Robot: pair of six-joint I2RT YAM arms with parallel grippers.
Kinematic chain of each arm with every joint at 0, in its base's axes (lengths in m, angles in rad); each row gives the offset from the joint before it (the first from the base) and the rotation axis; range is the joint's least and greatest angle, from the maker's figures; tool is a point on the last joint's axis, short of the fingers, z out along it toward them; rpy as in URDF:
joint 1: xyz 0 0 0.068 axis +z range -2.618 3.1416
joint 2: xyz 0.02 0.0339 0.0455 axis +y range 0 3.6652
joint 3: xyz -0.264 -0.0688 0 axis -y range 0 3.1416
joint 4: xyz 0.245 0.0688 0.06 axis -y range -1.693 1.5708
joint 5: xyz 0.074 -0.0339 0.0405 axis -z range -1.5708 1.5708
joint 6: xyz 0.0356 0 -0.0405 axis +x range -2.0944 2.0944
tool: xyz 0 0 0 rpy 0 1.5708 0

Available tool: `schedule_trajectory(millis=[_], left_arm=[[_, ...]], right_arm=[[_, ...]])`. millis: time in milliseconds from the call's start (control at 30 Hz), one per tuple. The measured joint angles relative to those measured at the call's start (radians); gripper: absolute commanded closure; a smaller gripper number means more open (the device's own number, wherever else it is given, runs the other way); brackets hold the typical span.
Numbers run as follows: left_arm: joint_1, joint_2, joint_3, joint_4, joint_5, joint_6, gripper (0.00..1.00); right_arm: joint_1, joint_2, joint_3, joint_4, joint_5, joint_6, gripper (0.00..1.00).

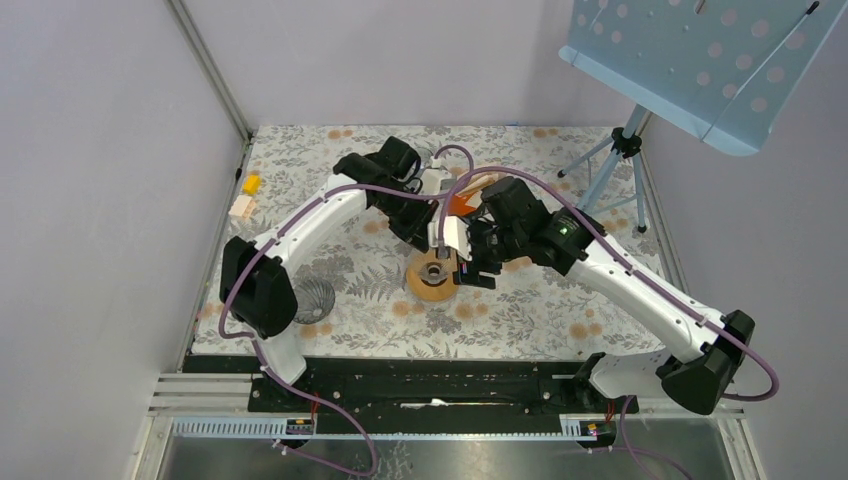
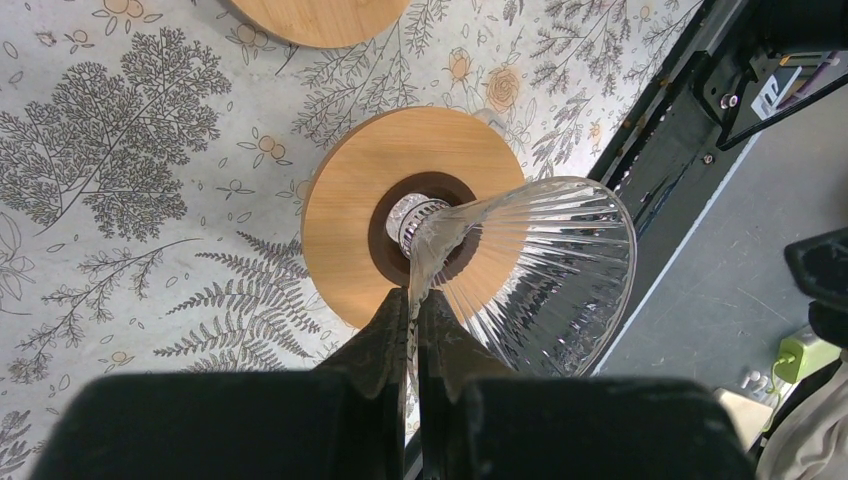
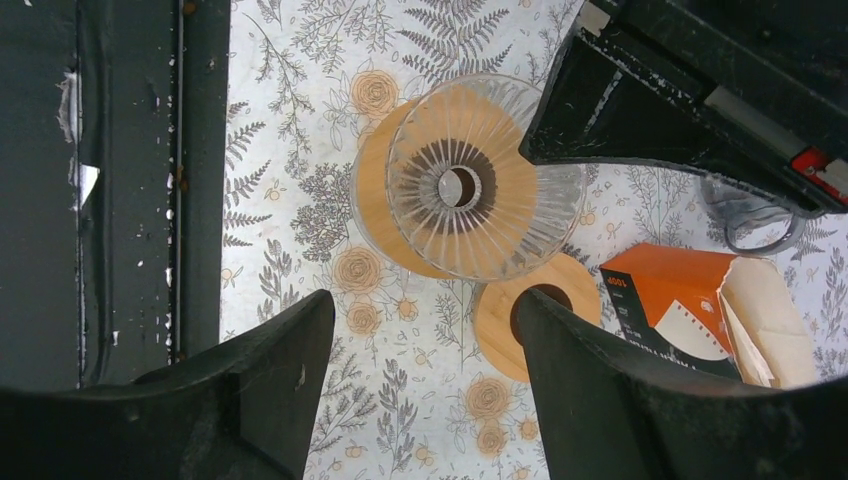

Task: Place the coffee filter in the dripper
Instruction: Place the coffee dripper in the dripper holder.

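The paper filter (image 3: 688,333) sits in an opened orange box (image 3: 655,285) at the lower right of the right wrist view, apart from the glass dripper (image 3: 470,185). The dripper is at the upper middle of that view, over a wooden ring (image 3: 372,200) on the flowered surface (image 3: 300,120). The left tool (image 2: 413,300) is closed, pinching the dripper's rim, while the right tool (image 3: 422,310) hangs above with its fingers spread wide.
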Motion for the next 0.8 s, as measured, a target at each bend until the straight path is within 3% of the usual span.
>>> schedule_trajectory(millis=[467,800], left_arm=[[0.0,0.037,-0.023,0.011,0.0,-0.007,1.0],[0.0,0.038,-0.032,0.018,0.0,-0.008,1.0]], right_arm=[[0.104,0.112,-0.049,0.045,0.076,-0.021,0.33],[0.131,0.187,-0.072,0.085,0.123,-0.035,0.51]])
